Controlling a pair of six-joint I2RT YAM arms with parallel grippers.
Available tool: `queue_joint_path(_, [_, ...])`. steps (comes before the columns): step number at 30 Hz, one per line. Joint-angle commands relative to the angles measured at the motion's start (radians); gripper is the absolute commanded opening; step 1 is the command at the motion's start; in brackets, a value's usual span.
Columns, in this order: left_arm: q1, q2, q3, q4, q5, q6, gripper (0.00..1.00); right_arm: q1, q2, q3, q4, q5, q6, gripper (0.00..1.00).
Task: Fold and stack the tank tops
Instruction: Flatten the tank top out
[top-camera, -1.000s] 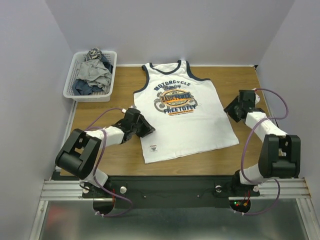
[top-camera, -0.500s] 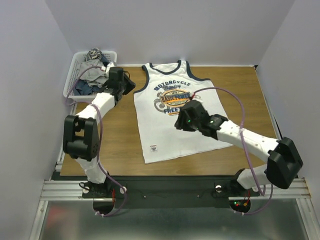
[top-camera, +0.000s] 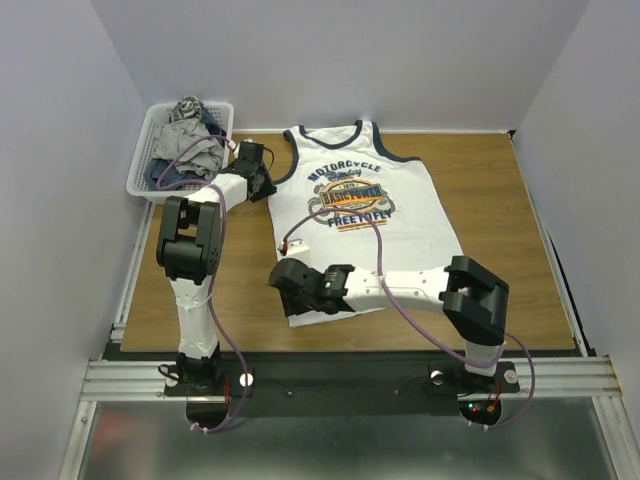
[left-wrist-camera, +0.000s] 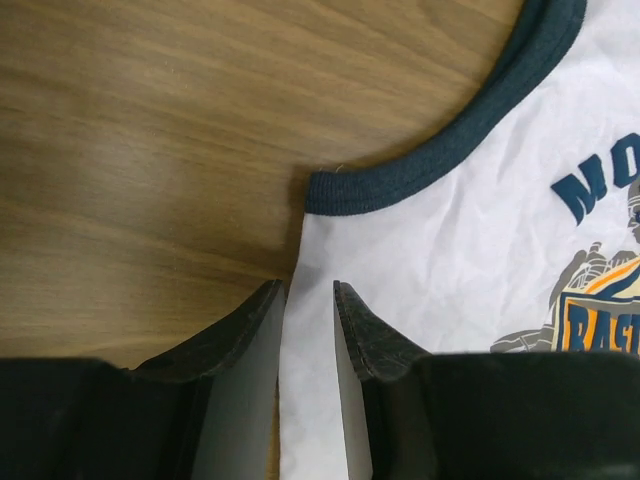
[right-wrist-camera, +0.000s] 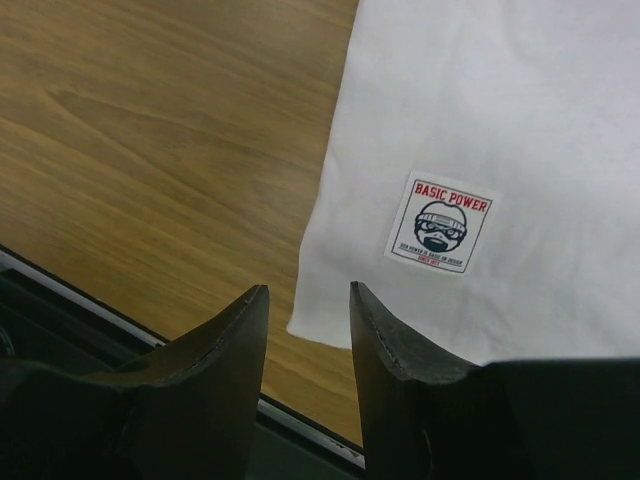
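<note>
Flat on the wooden bench (top-camera: 500, 190), picture side up: a white tank top (top-camera: 370, 245) with dark blue trim (left-wrist-camera: 440, 150). Left hand (left-wrist-camera: 305, 290) down at the shirt's left side, just below the armhole, fingers a little apart with the white edge showing between them, gripping nothing. Right hand (right-wrist-camera: 305, 292) at the near left corner of the shirt, beside the small square label (right-wrist-camera: 440, 225), fingers apart, holding nothing. At the far left of the bench, a white basket (top-camera: 140, 185) with bunched-up clothes (top-camera: 185, 145) inside.
</note>
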Motion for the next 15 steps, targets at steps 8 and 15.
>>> queue_joint_path(8, [0.01,-0.03,0.038,-0.003,-0.016,0.048,0.38,0.096,0.101,0.114,-0.094,0.13,0.028,0.44])
queue_joint_path(15, [0.014,-0.037,0.044,-0.001,-0.011,0.045,0.38,0.121,0.153,0.134,-0.129,0.144,0.031,0.44])
